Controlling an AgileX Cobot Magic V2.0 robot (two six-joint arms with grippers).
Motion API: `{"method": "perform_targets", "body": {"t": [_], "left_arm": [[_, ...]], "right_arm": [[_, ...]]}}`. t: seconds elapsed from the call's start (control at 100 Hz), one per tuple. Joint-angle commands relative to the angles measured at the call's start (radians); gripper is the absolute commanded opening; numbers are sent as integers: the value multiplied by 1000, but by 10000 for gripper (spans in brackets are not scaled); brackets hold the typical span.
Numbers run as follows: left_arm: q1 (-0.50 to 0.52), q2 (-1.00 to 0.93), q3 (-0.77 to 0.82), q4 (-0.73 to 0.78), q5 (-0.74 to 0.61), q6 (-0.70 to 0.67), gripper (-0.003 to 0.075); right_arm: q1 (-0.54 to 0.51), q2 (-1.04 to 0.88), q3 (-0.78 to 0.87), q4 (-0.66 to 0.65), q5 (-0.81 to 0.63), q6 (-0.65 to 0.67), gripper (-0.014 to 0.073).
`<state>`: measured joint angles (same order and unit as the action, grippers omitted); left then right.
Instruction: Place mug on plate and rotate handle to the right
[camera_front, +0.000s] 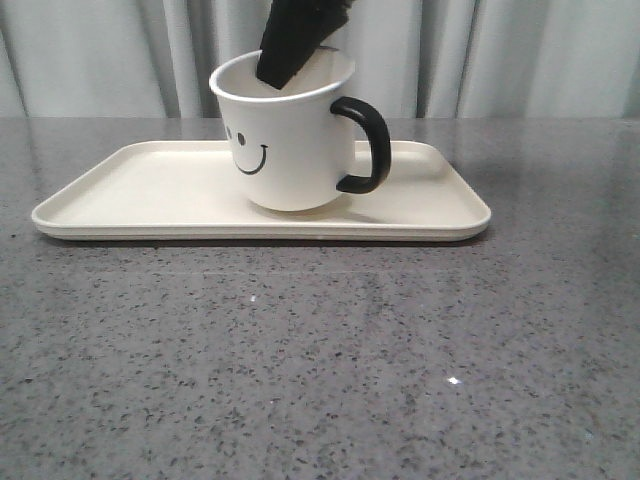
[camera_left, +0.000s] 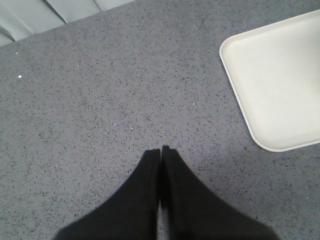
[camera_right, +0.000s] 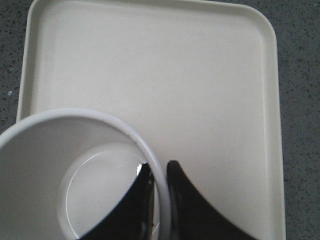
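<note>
The white mug (camera_front: 290, 150) with the smiley face stands on the cream plate (camera_front: 130, 190), right of its middle and leaning slightly. Its black handle (camera_front: 372, 145) points to the right in the front view. My right gripper (camera_front: 290, 50) comes down from above and is shut on the mug's far rim. In the right wrist view one finger is inside the mug (camera_right: 50, 150) and the other outside, with the gripper (camera_right: 158, 167) pinching the wall over the plate (camera_right: 150, 60). My left gripper (camera_left: 161, 150) is shut on nothing, above bare table beside a corner of the plate (camera_left: 280, 80).
The grey speckled table (camera_front: 320, 360) stretches in front of the plate. Pale curtains (camera_front: 520, 50) hang behind the table's far edge.
</note>
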<state>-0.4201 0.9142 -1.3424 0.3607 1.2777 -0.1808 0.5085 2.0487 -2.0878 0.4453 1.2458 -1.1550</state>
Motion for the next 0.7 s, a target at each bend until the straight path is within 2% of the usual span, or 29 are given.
{"method": "perform_targets", "body": {"t": [0.0, 0.48, 0.69], "left_arm": [[-6, -5, -20, 16, -17, -10, -20], [-6, -5, -20, 12, -17, -10, -20], [-6, -5, -20, 12, -17, -10, -20]], "right_arm": [[-4, -63, -23, 13, 91, -9, -65], [-4, -63, -23, 31, 91, -19, -65], [-4, -63, -23, 54, 91, -77, -65]]}}
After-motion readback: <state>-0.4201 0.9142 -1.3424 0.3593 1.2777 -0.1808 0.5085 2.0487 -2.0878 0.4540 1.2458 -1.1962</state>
